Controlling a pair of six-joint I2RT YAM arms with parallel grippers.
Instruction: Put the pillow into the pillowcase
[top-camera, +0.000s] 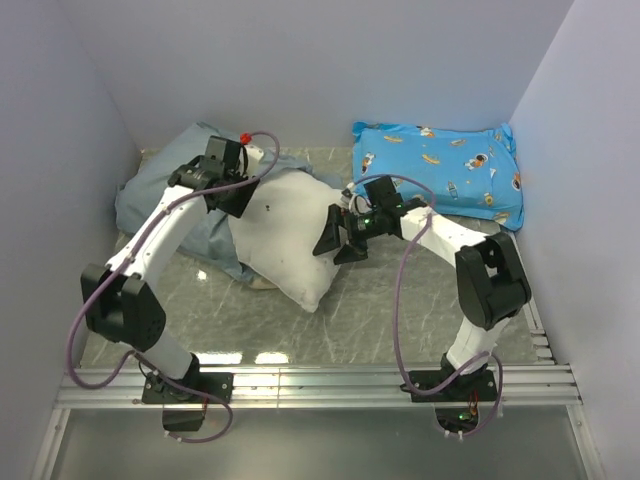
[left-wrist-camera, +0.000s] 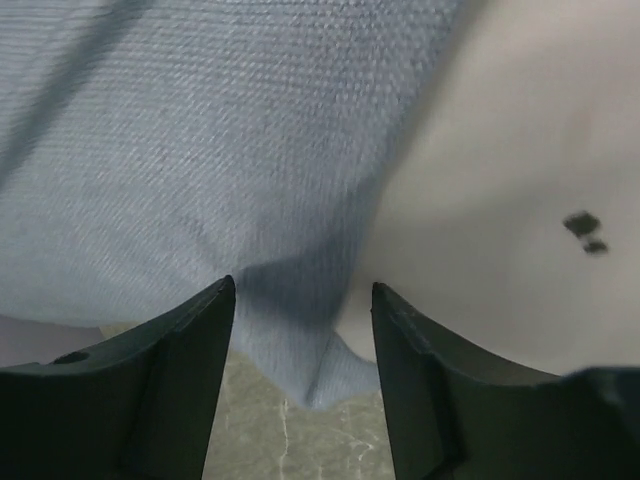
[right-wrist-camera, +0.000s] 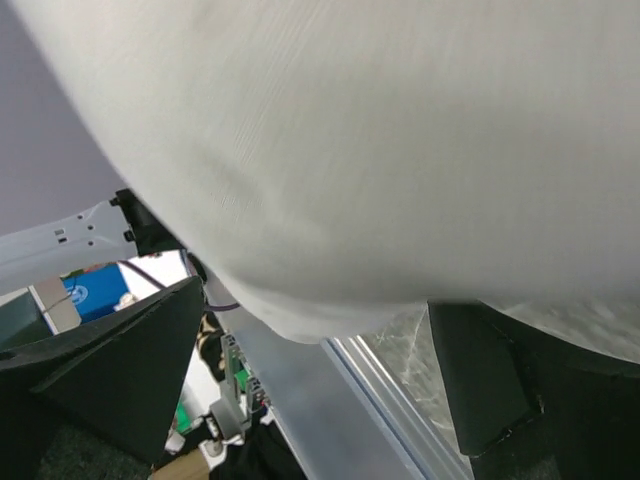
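Black fingers (left-wrist-camera: 170, 370) of the left hand (left-wrist-camera: 300, 292) stand apart, open, and a fold of the pillowcase (left-wrist-camera: 200, 150) hangs between them, not pinched yet. I think the hand sits there to catch the cloth edge and hold the mouth wide. Just right of that fold is the pillow (left-wrist-camera: 500, 130), touching it. The right hand (right-wrist-camera: 318, 300) is open wide too, with the pillow's right end bulging between its fingers, maybe to push it left into the case. From above, the pillow lies in the middle of the surface (top-camera: 370, 320), its left side against the pillowcase, mostly outside it. A bright blue cushion (top-camera: 440, 165) rests far right.
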